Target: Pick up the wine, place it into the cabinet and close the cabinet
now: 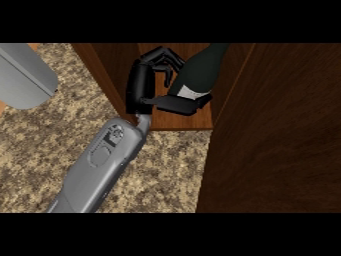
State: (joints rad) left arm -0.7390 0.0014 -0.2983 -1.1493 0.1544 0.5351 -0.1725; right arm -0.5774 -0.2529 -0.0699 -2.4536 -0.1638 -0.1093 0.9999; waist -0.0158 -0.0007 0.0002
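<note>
The wine bottle is being held inside the open cabinet, leaning above its shelf with the neck directed toward the cabinet's back. The bottle's lower body is being enclosed by the curled fingers and thumb of one hand; left or right cannot be determined. The cabinet door is standing open beside the bottle. The cabinet is being carried by the speckled counter.
</note>
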